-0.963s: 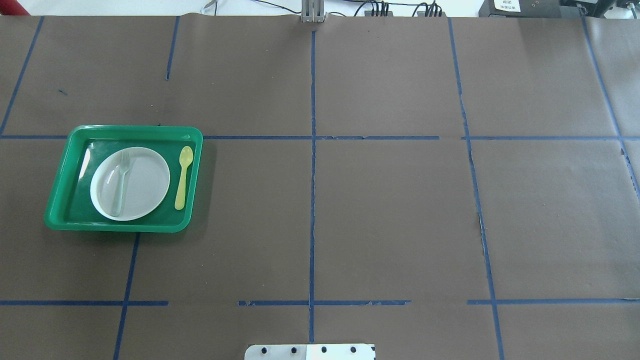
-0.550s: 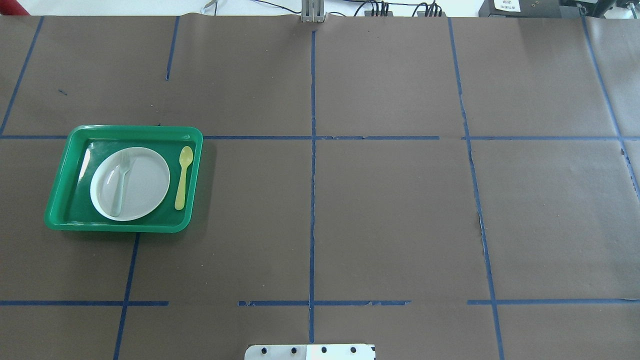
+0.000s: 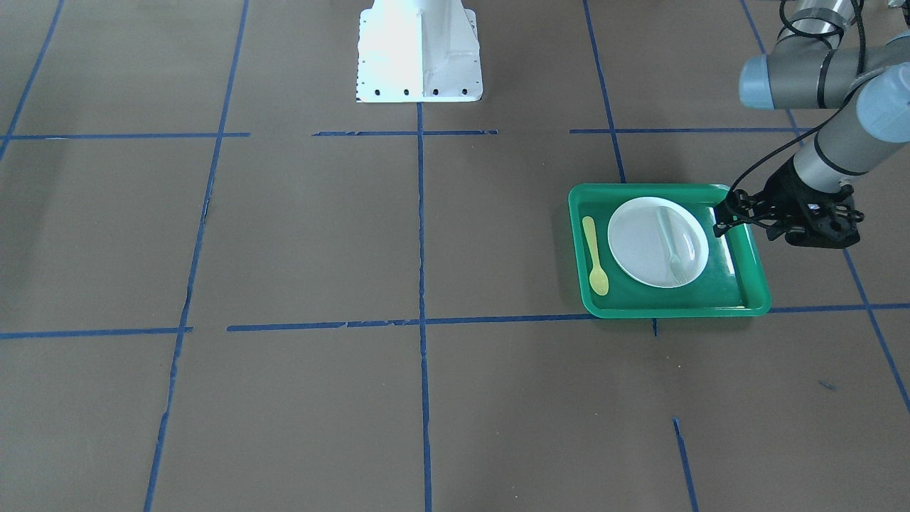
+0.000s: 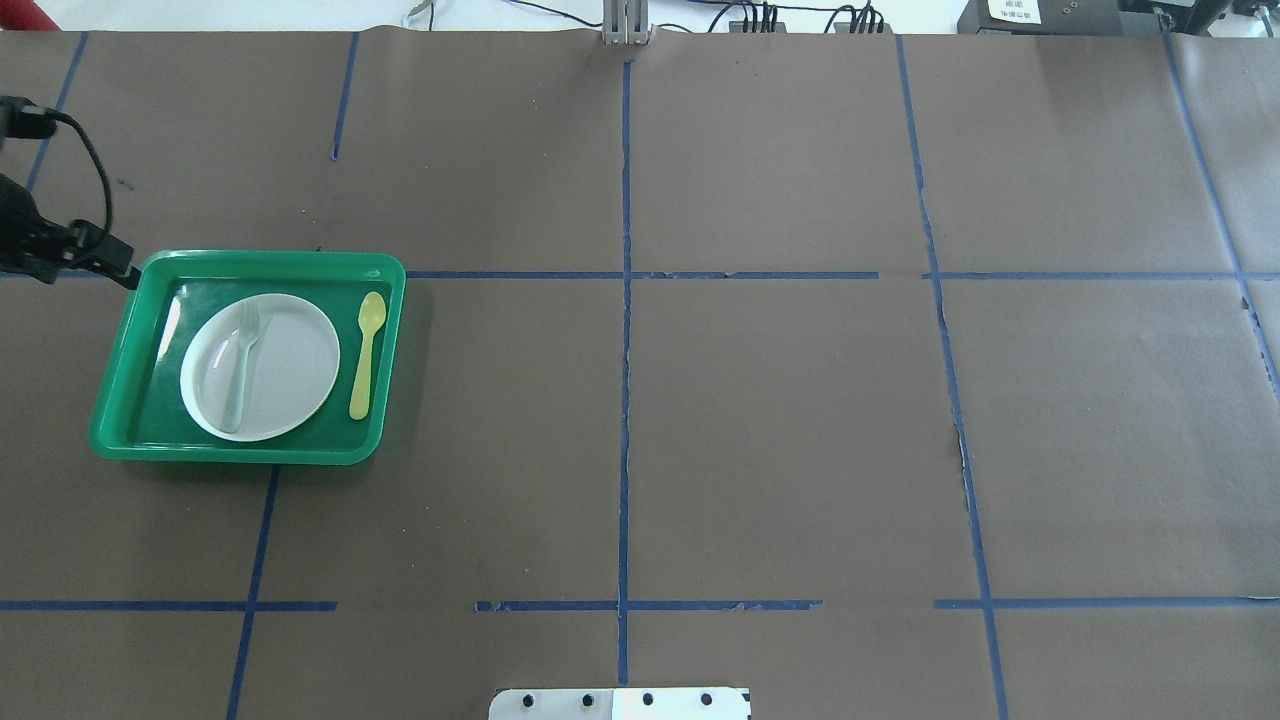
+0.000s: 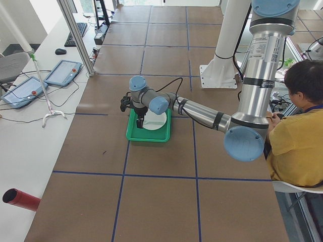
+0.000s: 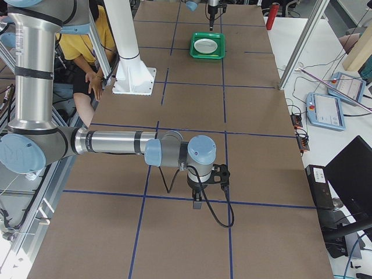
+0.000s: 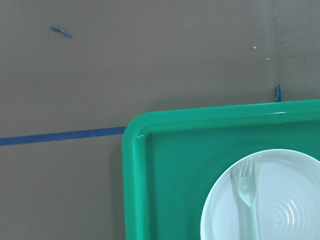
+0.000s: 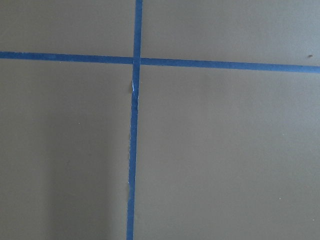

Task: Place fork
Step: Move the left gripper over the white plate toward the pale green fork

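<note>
Right hand [image 6: 197, 204]: hangs over bare desk [image 4: 780, 430] at the robot's right end, well apart from everything. It shows only from the side, so I can't tell its grip. Its own camera shows tape lines only.

Tray [image 4: 250, 458]: green, on the robot's left half of the desk. It holds a plate [image 4: 300, 350]. A yellow spoon [image 4: 365, 355] lies just right of the plate on the tray floor.

Fork [image 4: 240, 365]: lies flat on the plate, left of centre, free of either hand. Its long axis runs near to far, roughly parallel to the spoon. The handle end is at the plate's near rim and the tines point toward the far rim.

Left hand [image 4: 118, 266]: raised near the tray's far-left corner, nothing visible in it. The fingers read as one dark cluster, so I can't tell whether they are spread or closed.

Key relation: from the left hand the fork lies rightward and toward the robot, tines end closest. The left arm is by far the nearer.

Judgement: the pick has not begun. The hand must come in over the plate and set its fingers across the handle. A slim shaft lying flat will likely be awkward to pinch
</note>
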Robot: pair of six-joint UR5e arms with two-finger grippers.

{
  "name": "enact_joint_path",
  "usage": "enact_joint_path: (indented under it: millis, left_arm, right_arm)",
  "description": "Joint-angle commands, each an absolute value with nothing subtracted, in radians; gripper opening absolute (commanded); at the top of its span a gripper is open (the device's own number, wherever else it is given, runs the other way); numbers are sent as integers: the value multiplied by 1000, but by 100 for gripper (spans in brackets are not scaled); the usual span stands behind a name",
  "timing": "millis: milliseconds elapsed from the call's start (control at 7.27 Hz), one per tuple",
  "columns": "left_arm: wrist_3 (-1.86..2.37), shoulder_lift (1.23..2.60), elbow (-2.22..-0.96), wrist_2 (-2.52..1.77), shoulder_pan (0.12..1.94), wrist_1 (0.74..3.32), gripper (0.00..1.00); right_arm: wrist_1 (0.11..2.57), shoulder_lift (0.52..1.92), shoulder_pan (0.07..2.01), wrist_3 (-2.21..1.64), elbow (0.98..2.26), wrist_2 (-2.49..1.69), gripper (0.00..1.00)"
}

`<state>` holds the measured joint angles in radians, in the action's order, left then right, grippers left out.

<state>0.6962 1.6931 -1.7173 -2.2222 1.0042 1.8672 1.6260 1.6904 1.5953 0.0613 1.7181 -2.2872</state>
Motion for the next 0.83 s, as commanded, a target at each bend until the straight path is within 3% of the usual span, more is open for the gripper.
enact_joint_path:
  millis: [0,550,688]
  left_arm:
    - [790,1698,-1678,-2206,901,1920,96]
    - [854,1759,-1605,-2200,851,1962,90]
    - [853,1766,-1598,-2200,850,1960,84]
  right_arm:
    - [1626,1690,1595,61,1718,-2287,100]
    - [1626,1690,1595,60,1718,-2287,100]
    - [1626,1690,1595,61,1718,-2287,100]
